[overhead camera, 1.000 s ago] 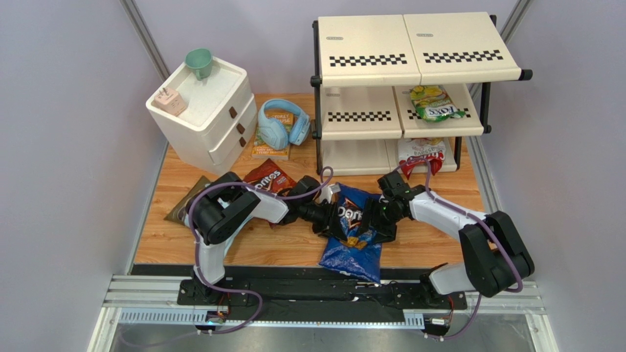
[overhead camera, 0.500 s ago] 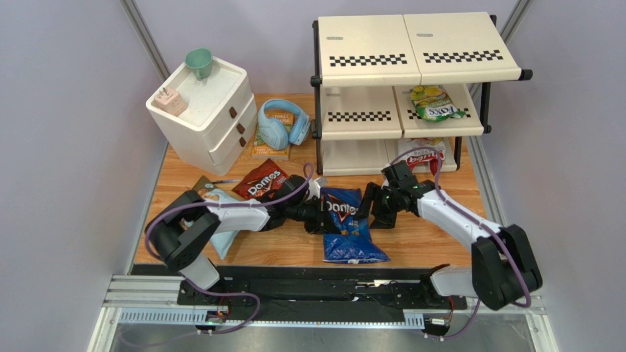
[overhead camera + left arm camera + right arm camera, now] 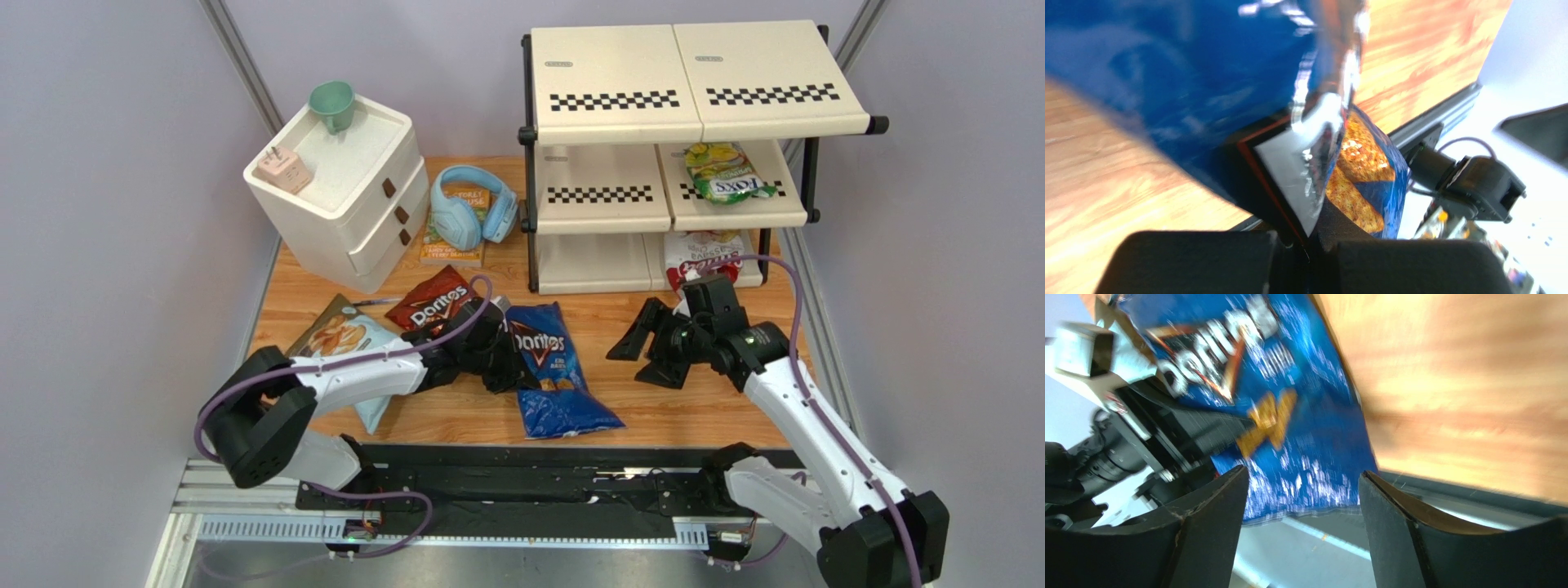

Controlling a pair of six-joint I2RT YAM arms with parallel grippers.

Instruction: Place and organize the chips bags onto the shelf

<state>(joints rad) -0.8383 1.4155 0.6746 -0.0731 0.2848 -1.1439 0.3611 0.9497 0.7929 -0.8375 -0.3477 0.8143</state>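
The blue Doritos bag (image 3: 555, 368) lies on the wooden table, its top edge raised. My left gripper (image 3: 501, 355) is shut on that bag's left edge; in the left wrist view its fingers (image 3: 1229, 257) pinch the foil seam of the bag (image 3: 1198, 73). My right gripper (image 3: 646, 349) hangs open to the right of the bag, apart from it, and the bag (image 3: 1290, 416) shows beyond its fingertips (image 3: 1223, 496). The red Doritos bag (image 3: 432, 300) and the pale-blue bag (image 3: 341, 337) lie to the left. On the shelf (image 3: 687, 86), a green-yellow bag (image 3: 730, 172) sits on the middle tier and a white-and-red bag (image 3: 702, 257) on the bottom.
A white two-drawer cabinet (image 3: 337, 190) with a green cup (image 3: 331, 104) and a small pink item (image 3: 282, 165) stands at the back left. Blue headphones (image 3: 472, 208) rest on an orange book (image 3: 451, 239) beside the shelf. A black rail (image 3: 540, 472) runs along the near edge.
My left gripper has shut on the blue bag and dragged it left. The right gripper has opened wider and risen. The pale-blue bag is now less covered.
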